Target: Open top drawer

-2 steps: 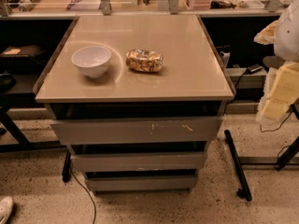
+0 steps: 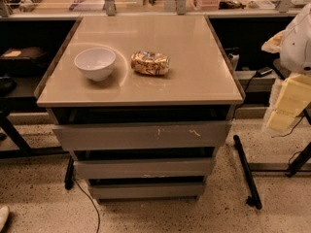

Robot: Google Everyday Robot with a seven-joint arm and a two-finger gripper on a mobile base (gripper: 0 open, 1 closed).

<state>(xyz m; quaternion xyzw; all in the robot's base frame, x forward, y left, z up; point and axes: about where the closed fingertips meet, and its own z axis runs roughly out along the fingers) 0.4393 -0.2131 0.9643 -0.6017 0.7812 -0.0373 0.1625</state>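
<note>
Starting at the speckled floor, a black cable (image 2: pixel 88 204) trails up to the foot of the cabinet, where the lowest drawer front (image 2: pixel 146 190) and the middle drawer front (image 2: pixel 143 168) sit as narrow, plain grey strips. Above them is the top drawer (image 2: pixel 126 137), the widest and tallest front, directly under the cabinet top and marked by pale scratches (image 2: pixel 194 132) right of centre. It looks shut or very nearly so. It has no handle, and its flat face looks smooth and rigid, so pads pressed against it would probably slip. The better hold, as I judge it, is the upper edge, reached through the dark gap beneath the tabletop and hooked near the middle so the drawer pulls straight rather than skewing. It should feel stiff and moderately heavy and slide on runners. The gripper (image 2: pixel 287 105) hangs at the right edge of the view, well apart from the drawer and well above it; whether it is wide or closed I cannot tell. Farther back, on the beige cabinet top (image 2: pixel 199 81), stand a white bowl (image 2: pixel 95 63) and a crumpled snack bag (image 2: pixel 150 63), near each other but apart. Beyond them runs a cluttered workbench (image 2: pixel 58 6).
</note>
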